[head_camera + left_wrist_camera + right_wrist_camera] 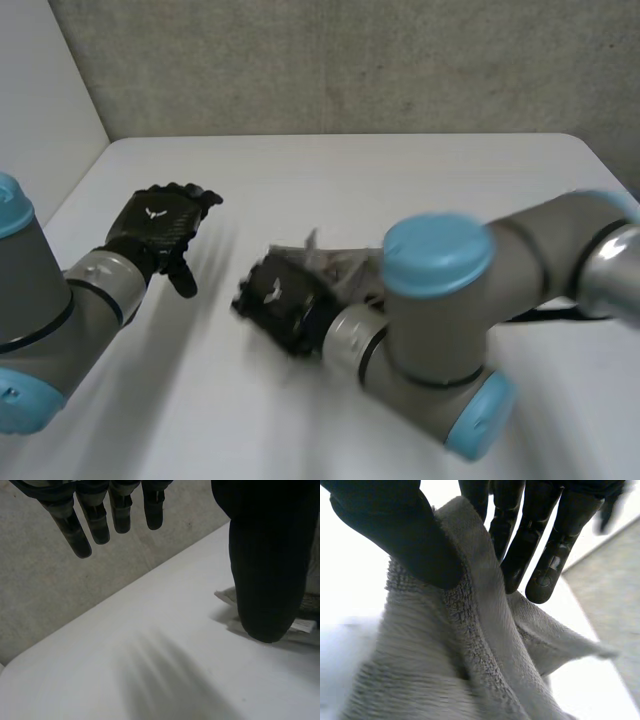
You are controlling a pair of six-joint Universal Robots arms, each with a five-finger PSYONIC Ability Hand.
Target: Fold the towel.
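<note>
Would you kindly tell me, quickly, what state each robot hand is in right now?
Left robot hand: open, fingers straight, holding nothing.
Right robot hand: shut on the towel, pinched between thumb and fingers.

Free table beyond, towel midway

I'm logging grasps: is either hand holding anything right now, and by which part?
The right hand pinches the grey towel by its hemmed edge, between thumb and fingers. The left hand is open, holding nothing.
</note>
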